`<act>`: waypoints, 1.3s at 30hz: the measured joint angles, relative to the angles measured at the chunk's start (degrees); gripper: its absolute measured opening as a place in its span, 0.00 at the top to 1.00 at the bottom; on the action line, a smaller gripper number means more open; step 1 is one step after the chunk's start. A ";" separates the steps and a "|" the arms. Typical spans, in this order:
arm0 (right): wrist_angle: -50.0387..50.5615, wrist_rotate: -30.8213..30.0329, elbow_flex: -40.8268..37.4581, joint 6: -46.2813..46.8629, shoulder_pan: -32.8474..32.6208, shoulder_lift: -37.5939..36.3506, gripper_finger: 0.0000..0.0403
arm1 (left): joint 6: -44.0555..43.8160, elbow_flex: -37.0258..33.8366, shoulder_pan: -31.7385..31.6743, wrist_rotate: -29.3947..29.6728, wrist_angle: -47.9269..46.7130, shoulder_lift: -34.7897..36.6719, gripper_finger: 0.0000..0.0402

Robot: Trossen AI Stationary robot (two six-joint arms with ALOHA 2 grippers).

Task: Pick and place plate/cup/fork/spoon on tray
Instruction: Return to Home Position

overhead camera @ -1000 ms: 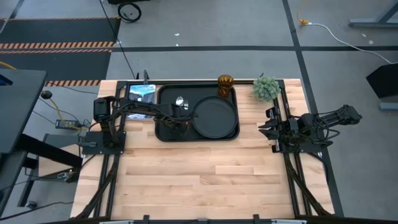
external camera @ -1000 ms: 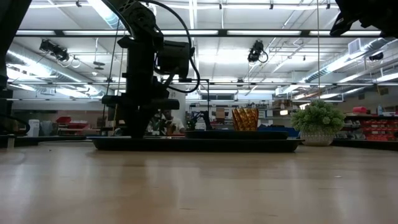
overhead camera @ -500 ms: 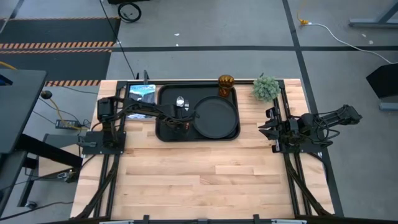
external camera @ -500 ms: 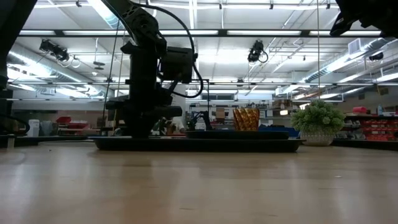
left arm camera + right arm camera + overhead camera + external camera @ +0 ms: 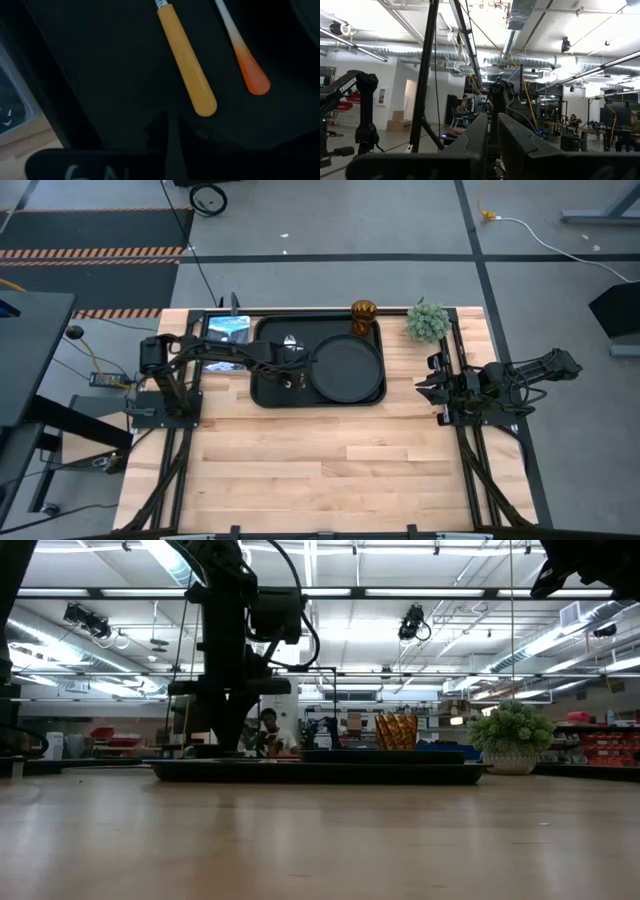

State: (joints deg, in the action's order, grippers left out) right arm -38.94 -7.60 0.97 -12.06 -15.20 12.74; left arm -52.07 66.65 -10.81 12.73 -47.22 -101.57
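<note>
The table (image 5: 330, 460) is pale wood in jointed strips with a smooth, faintly satin finish. The tray (image 5: 268, 388) and the plate (image 5: 347, 368) look like matt black plastic. Just ahead of the left end effector (image 5: 167, 131), the spoon (image 5: 186, 65) has a smooth, glossy yellow-orange handle; beside it, the fork (image 5: 245, 60) has a glossy reddish-orange one. The cup (image 5: 363, 316) is glossy amber glass.

Large black rectangular tray (image 5: 267, 392) at table (image 5: 330, 460) rear. Round black plate (image 5: 348, 368) in tray's right half; yellow-handled spoon (image 5: 186, 65) and orange-handled fork (image 5: 245, 60) side by side at left.
</note>
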 joint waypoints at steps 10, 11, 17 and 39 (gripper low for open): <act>0.26 0.01 0.00 -1.84 0.01 0.00 0.88 | 5.84 0.84 1.18 -4.62 3.55 1.11 0.87; 0.10 0.01 0.00 -2.11 0.01 -0.03 0.88 | 7.49 1.91 1.61 -5.14 4.58 1.65 0.87; 0.13 -0.07 0.04 -2.28 0.02 -1.55 0.88 | 26.97 9.53 5.40 -4.74 10.07 5.19 0.90; 29.51 -12.79 0.02 19.63 1.79 -6.99 0.88 | 71.51 12.17 7.78 -2.01 28.33 7.68 0.97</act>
State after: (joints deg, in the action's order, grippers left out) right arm -9.42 -20.38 0.99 7.57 -13.41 5.75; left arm 19.43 78.83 -3.03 10.72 -18.89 -93.89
